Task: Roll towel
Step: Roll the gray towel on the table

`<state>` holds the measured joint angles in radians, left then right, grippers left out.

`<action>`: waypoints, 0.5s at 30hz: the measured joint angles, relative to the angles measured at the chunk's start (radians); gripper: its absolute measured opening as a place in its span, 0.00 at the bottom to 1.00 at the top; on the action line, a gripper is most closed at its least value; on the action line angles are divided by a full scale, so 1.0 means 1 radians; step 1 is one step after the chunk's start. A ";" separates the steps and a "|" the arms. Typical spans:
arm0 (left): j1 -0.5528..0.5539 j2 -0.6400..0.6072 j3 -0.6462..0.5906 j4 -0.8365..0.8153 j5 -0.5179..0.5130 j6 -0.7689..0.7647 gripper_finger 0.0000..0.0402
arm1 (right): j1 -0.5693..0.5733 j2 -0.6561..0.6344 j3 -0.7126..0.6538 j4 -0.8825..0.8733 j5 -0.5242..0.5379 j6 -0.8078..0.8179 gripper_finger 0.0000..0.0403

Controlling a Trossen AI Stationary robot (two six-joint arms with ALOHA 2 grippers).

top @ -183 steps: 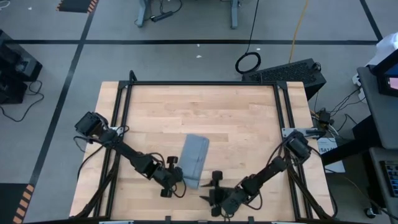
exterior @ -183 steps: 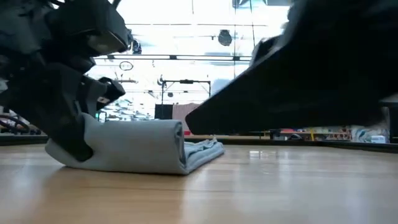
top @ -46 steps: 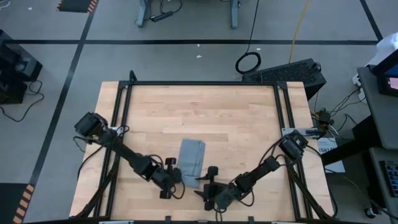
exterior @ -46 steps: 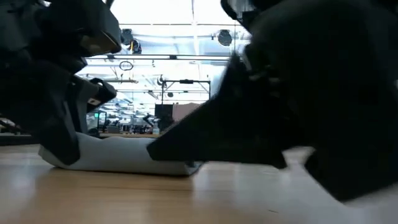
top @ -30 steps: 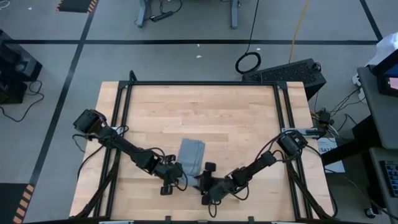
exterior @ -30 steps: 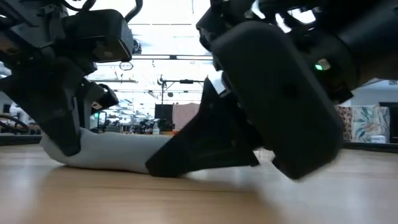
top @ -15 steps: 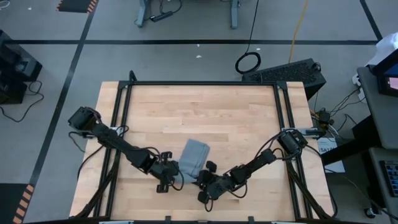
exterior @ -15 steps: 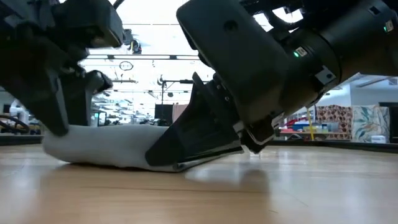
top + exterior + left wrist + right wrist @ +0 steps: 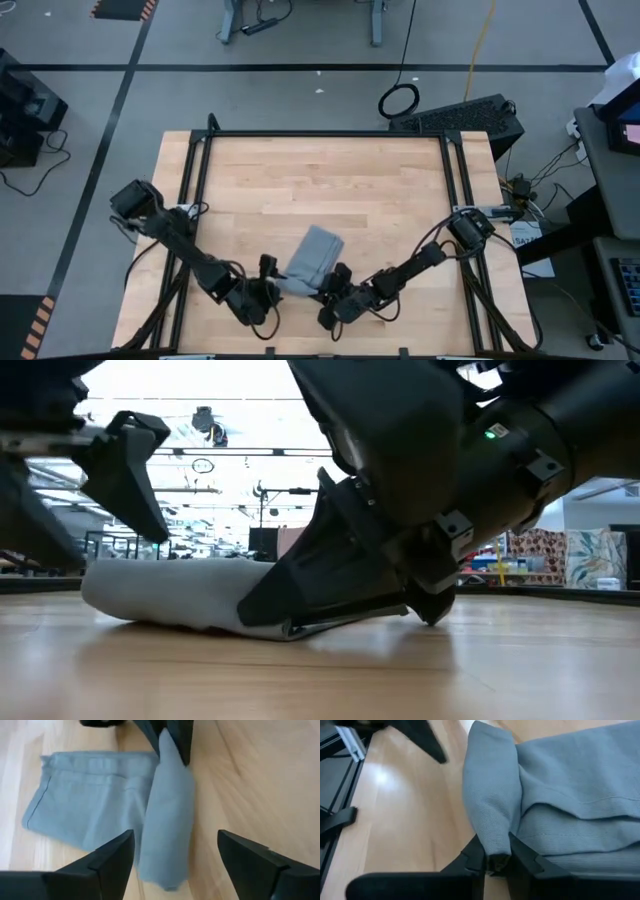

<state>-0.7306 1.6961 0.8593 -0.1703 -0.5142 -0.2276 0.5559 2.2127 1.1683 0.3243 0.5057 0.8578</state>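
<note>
Desk (image 9: pixel 370 190) of pale wood is seen carrying the grey-blue towel (image 9: pixel 311 258) near its front edge, about midway between the two arms. The towel is partly rolled: a rolled end is formed on the side nearest the arms, while the rest is laid flat on the wood. The right pincer (image 9: pixel 492 856) is clamped together on one end of the roll, low against the desk. The left pincer (image 9: pixel 175 857) is held with its fingers (image 9: pixel 107 857) spread wide apart at the roll's other end, and nothing is gripped by it.
</note>
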 joint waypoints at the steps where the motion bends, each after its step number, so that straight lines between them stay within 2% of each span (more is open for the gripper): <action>1: -0.003 0.016 0.000 0.012 -0.003 0.028 0.72 | 0.002 0.000 0.000 0.001 -0.002 -0.005 0.10; 4: 0.004 0.059 0.000 0.071 0.005 0.096 0.67 | 0.008 0.000 0.000 0.003 -0.007 -0.034 0.10; 6: 0.016 0.078 0.000 0.100 0.029 0.130 0.59 | 0.009 0.000 0.000 0.004 -0.011 -0.080 0.10; 9: 0.035 0.085 0.000 0.100 0.070 0.137 0.40 | 0.009 0.000 0.000 0.004 -0.012 -0.166 0.10; 13: 0.053 0.072 0.000 0.102 0.160 0.123 0.09 | 0.009 0.000 0.000 0.008 -0.015 -0.309 0.11; 15: 0.069 0.070 0.007 0.102 0.210 0.084 0.06 | 0.009 0.001 0.000 0.012 -0.014 -0.395 0.13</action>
<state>-0.6613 1.7657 0.8658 -0.0679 -0.3046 -0.1441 0.5653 2.2135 1.1679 0.3366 0.4921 0.4629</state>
